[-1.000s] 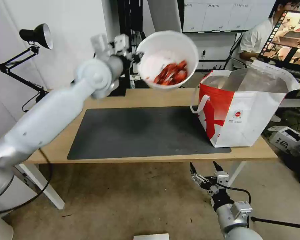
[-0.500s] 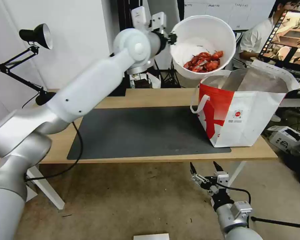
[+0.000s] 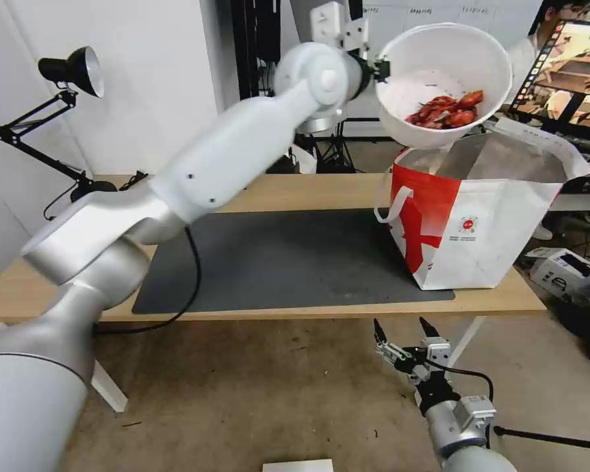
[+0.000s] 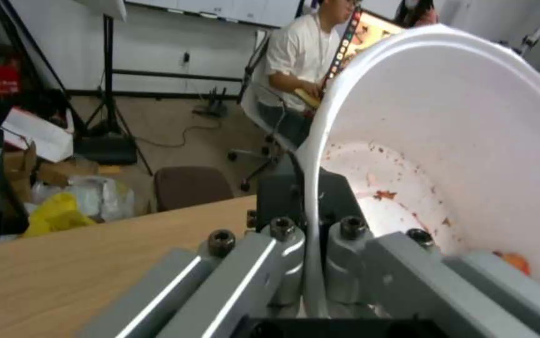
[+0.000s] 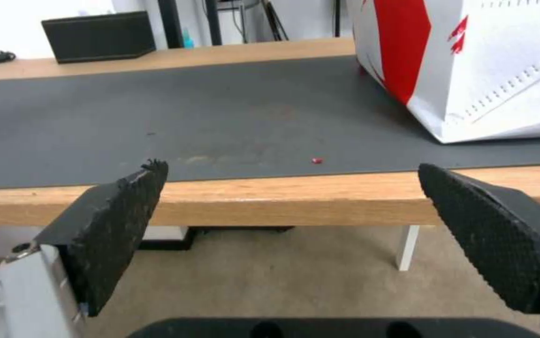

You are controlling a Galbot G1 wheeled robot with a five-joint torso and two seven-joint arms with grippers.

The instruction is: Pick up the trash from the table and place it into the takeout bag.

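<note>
**Bowl of shells held over the open takeout bag**

Left gripper (image 3: 378, 67) is raised high, arm stretched across the table (image 3: 295, 190) toward the robot's right. Its fingers (image 4: 288, 234) are clamped on the rim of the white bowl (image 3: 442, 49); the left wrist view shows the thin rim pinched between the two metal fingers. The bowl is tilted, its open side facing the head camera, with red crayfish shells (image 3: 447, 111) piled at the low edge. The inside wall carries reddish smears.

The bowl hangs above the near-left part of the takeout bag's (image 3: 498, 229) mouth, its lower edge just over the bag's rim; whether they touch cannot be told. The bag stands upright at the right end of the table, partly on the dark grey mat (image 3: 275, 259), silver lining showing, one white handle loop (image 3: 390, 204) hanging on its left side.

Right gripper (image 3: 403, 335) sits low, below the table's front edge, clear of the bag. Its black pads (image 5: 119, 225) are spread wide apart, holding nothing. A small red crumb (image 5: 317, 160) lies on the mat near the front edge.
</note>
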